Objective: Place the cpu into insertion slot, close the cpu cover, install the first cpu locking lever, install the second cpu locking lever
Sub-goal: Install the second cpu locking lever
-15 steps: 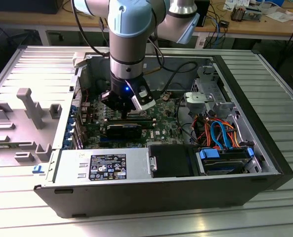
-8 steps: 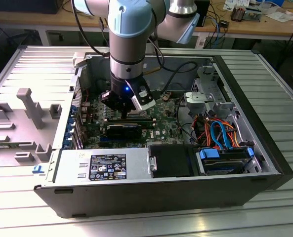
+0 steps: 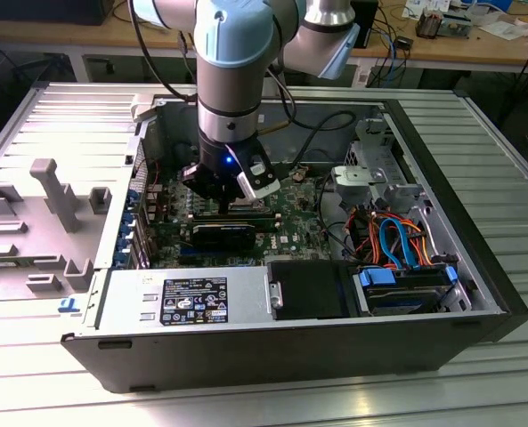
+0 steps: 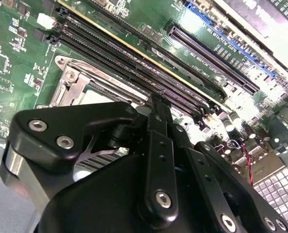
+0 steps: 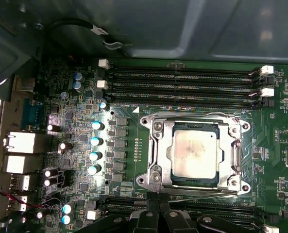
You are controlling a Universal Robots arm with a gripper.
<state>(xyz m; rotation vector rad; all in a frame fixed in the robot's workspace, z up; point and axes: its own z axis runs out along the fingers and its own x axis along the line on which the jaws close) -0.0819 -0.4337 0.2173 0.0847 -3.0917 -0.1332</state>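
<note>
A ribbed aluminium table (image 3: 477, 391) filled the foreground, its slats pale and glossy under even overhead light. On it lay an open grey computer case (image 3: 246, 351), and to the exterior view's left a grey plastic fixture plate (image 3: 41, 222) with raised blocks and a small blue tab (image 3: 68, 305). Behind ran a wooden bench (image 3: 85, 34) with a white lower panel, cluttered toward the exterior view's right with cables (image 3: 390, 40), papers (image 3: 504, 27) and small electronic parts (image 3: 433, 22). A dark box (image 3: 41, 11) sat on the bench at the exterior view's left.
</note>
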